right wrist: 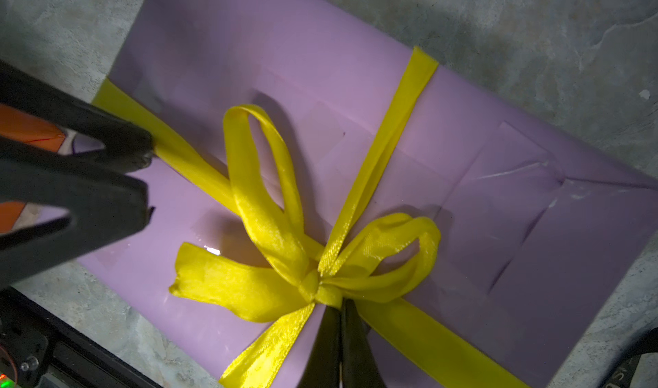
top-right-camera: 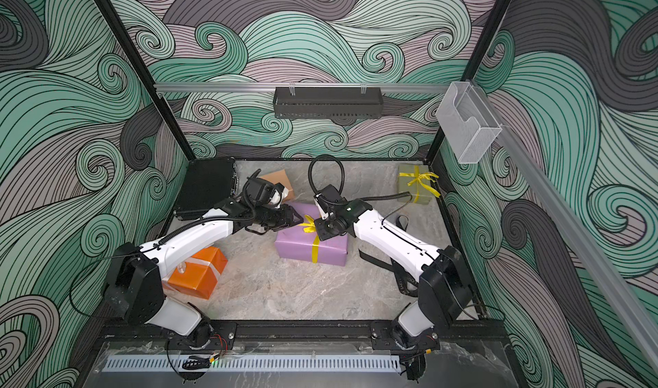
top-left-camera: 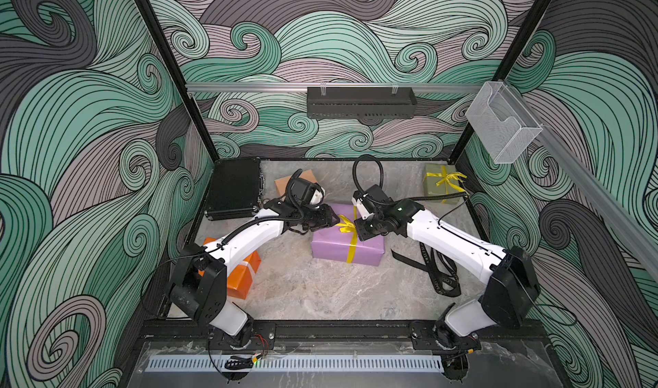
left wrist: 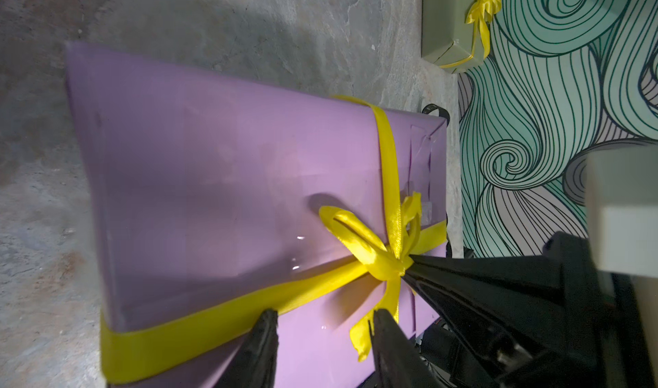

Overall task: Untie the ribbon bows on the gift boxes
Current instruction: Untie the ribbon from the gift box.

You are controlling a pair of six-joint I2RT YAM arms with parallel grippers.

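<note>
The purple gift box (top-left-camera: 334, 251) lies mid-table, tied with a yellow ribbon bow (top-left-camera: 346, 224). In the right wrist view the bow (right wrist: 285, 233) still has two loops and a knot. My right gripper (right wrist: 338, 302) is shut with its tips pinched right at that knot. My left gripper (left wrist: 322, 318) hovers open over the box beside the bow. One of its fingers (left wrist: 388, 347) is beside a hanging ribbon tail. The olive box (top-left-camera: 441, 188) keeps its yellow bow (top-left-camera: 448, 180) at the back right.
An orange box (top-left-camera: 245, 272) with a white ribbon sits under my left arm. A tan box (top-left-camera: 288, 183) and a black hard case (top-left-camera: 235, 188) stand at the back left. A loose black ribbon (top-left-camera: 441, 272) lies on the table under my right arm.
</note>
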